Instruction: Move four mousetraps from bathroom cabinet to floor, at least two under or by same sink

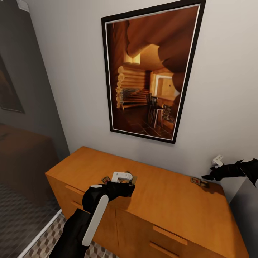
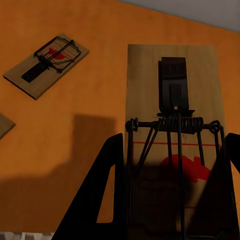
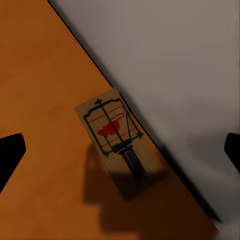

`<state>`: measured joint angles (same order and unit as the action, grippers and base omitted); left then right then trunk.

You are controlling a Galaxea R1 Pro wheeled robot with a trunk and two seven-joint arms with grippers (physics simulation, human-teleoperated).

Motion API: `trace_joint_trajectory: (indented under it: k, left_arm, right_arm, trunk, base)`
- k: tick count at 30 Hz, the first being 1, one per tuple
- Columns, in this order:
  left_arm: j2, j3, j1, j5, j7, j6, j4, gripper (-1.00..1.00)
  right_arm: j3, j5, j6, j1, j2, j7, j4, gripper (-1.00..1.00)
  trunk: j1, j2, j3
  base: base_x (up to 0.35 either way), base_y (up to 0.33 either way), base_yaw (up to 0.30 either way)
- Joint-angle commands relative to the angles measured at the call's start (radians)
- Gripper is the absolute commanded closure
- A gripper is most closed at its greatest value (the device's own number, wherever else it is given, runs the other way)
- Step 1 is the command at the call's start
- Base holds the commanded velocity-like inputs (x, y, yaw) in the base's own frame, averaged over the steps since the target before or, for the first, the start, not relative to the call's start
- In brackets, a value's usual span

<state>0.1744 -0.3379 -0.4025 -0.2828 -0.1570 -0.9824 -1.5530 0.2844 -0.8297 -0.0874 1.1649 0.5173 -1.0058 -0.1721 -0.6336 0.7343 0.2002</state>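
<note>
The orange-brown cabinet [image 1: 168,200] stands against the wall with mousetraps on its top. My left gripper [image 1: 123,188] is down at the top's left part, its fingers [image 2: 107,200] closed against the sides of one mousetrap [image 2: 172,100]. A second trap [image 2: 47,65] lies beside it, and a third trap's corner [image 2: 2,125] shows at the edge of the left wrist view. My right gripper [image 1: 209,176] hovers open over another mousetrap [image 3: 117,140] close to the wall, near the right rear corner [image 1: 199,181].
A large framed picture [image 1: 150,71] hangs on the wall above the cabinet. The cube-patterned floor [image 1: 46,240] shows at lower left, beside a dark glass partition [image 1: 25,143]. The cabinet's drawer fronts carry slim bar handles [image 1: 170,234].
</note>
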Motion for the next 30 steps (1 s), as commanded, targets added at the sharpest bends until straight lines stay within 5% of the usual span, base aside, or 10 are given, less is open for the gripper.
trace_joint_trajectory:
  k: [1, 6, 30]
  left_arm:
    - [0.0, -0.001, -0.001, -0.009, -0.01, -0.004, -0.001, 1.0]
    - [0.0, 0.0, -0.001, -0.009, -0.01, -0.004, -0.001, 1.0]
    - [0.0, -0.001, -0.001, -0.007, -0.012, -0.004, -0.001, 1.0]
  right_arm:
    - [0.009, -0.004, -0.009, 0.001, 0.0, -0.007, -0.001, -1.0]
    - [0.009, -0.005, -0.009, 0.001, 0.0, -0.018, 0.006, -1.0]
    - [0.01, -0.028, -0.007, 0.001, 0.002, -0.014, 0.018, -1.0]
  trunk:
    - [-0.004, 0.009, 0.005]
    - [-0.023, 0.044, 0.021]
    - [-0.023, 0.044, 0.021]
  base:
    - [0.0, 0.0, 0.0]
    - [0.0, 0.0, 0.0]
    - [0.0, 0.0, 0.0]
